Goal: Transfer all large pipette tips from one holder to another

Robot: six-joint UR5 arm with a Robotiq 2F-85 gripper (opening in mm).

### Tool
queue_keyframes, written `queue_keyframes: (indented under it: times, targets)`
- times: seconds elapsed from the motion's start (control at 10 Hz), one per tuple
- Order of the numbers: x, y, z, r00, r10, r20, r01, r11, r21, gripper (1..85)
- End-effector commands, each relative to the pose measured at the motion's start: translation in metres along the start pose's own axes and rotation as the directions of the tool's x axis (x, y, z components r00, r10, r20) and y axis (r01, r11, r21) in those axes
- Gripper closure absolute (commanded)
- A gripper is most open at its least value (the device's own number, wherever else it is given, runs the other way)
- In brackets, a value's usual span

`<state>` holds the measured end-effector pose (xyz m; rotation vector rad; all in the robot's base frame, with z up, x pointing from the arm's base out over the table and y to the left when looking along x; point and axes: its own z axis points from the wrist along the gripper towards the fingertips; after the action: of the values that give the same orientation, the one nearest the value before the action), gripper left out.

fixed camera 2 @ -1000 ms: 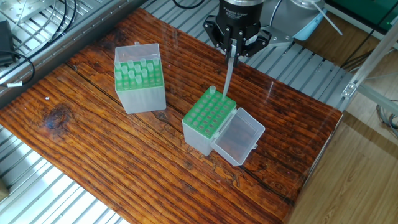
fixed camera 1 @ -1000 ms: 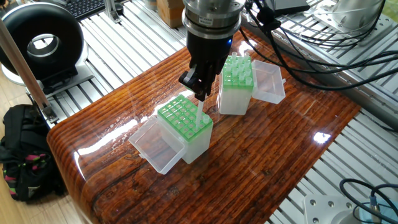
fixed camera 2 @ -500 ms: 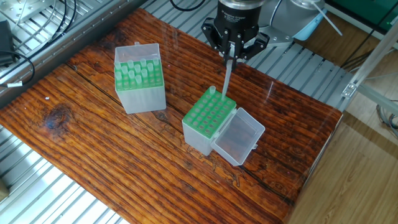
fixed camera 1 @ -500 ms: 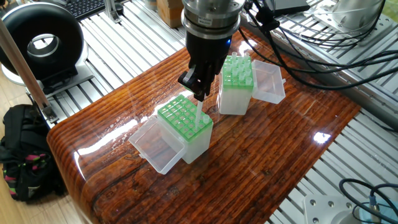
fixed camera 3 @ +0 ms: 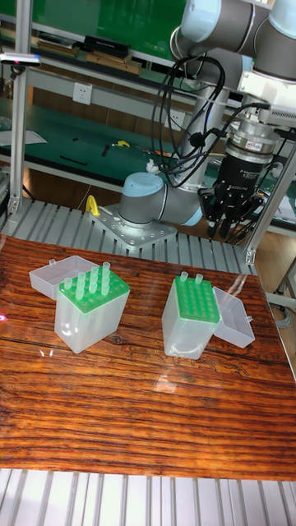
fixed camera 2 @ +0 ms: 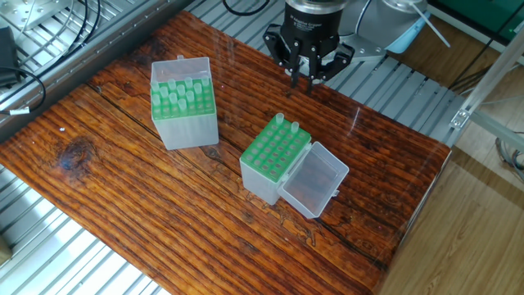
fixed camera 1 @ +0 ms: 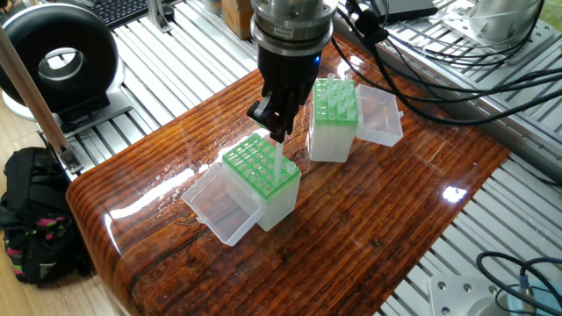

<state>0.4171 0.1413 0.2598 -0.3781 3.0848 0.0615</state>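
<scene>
A glossy wooden table (fixed camera 2: 123,197) on aluminium rails carries two green racks of pipette tips (fixed camera 2: 182,94); the gripper (fixed camera 2: 304,78) hangs above, fingers apart, empty.

little lettering can be read in the three views. the black two-finger end effector (fixed camera 2: 304,72) carries a thin pale band of print on its collar, small and blurred, that reads 'Adaptive Gripper'. the green grid racks and clear plastic boxes show no labels.
</scene>
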Motion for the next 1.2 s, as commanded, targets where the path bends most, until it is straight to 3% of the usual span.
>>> queue_keyframes:
  times: [0.0, 0.3, 0.7, 0.9, 1.1]
  targets:
    - [-0.001, 0.0, -0.003, 1.0, -0.005, 0.001, 0.005, 1.0, -0.011, 56.3]
    - [-0.007, -0.034, -0.003, 0.998, -0.066, 0.004, 0.066, 0.998, 0.025, 59.3]
    - [-0.033, -0.104, 0.024, 0.982, -0.183, 0.037, 0.18, 0.982, 0.063, 59.3]
    - [-0.053, -0.137, 0.039, 0.969, -0.242, 0.056, 0.236, 0.967, 0.101, 60.3]
    - [-0.059, -0.144, 0.048, 0.961, -0.265, 0.074, 0.258, 0.962, 0.091, 59.3]
